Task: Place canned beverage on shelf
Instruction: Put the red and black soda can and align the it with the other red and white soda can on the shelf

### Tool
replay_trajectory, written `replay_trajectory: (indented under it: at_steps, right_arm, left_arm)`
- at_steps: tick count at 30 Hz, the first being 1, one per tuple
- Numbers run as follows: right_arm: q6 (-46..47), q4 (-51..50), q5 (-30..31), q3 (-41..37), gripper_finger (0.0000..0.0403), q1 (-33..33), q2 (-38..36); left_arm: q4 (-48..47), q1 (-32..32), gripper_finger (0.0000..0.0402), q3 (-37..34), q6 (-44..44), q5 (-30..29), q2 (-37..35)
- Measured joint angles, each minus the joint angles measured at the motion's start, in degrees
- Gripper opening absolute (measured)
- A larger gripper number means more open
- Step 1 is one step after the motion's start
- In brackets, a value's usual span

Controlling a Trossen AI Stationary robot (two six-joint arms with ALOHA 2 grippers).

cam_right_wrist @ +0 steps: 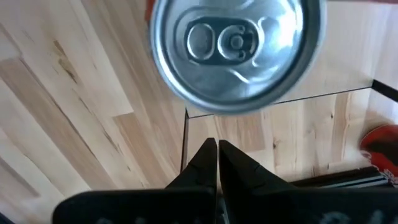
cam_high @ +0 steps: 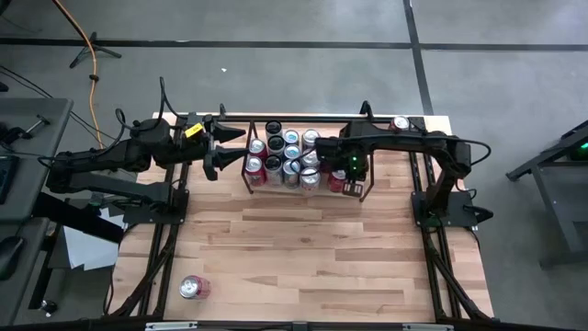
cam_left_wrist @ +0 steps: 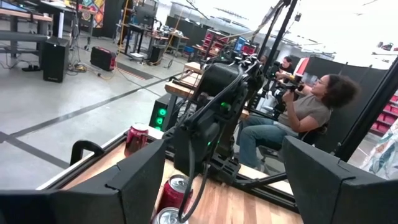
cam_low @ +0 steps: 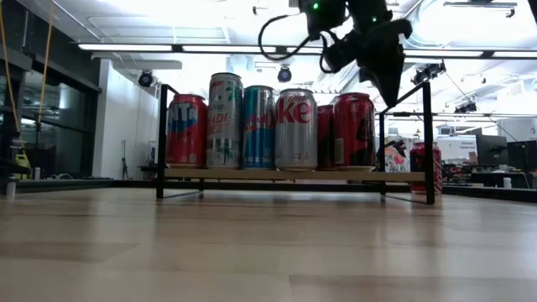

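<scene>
The shelf (cam_low: 294,175), a low black rod rack, stands at the table's far middle with several upright cans (cam_low: 295,130) on its flat top. My right gripper (cam_low: 392,99) hangs shut above the shelf's right end, pointing down, just right of a red can (cam_low: 355,130). In the right wrist view its shut fingertips (cam_right_wrist: 216,146) stand beside that can's silver top (cam_right_wrist: 236,50) with nothing between them. My left gripper (cam_high: 241,150) waits open and level at the shelf's left end, empty.
A red can (cam_high: 193,288) stands upright near the table's near left corner. Another can (cam_high: 401,122) stands at the far right corner, beyond the shelf. Bare wood stretches from the shelf to the near edge. A person (cam_left_wrist: 305,118) sits beyond the table.
</scene>
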Motion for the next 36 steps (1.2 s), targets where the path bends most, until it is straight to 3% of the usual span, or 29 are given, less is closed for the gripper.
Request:
replay_trajectory:
  at_steps: [36]
  right_arm:
    - [5.4, 11.4, 0.5, 0.0, 0.0000, -0.2, -0.5]
  left_arm:
    - [0.1, 0.0, 0.0275, 0.0, 0.0, -0.6, 2.9]
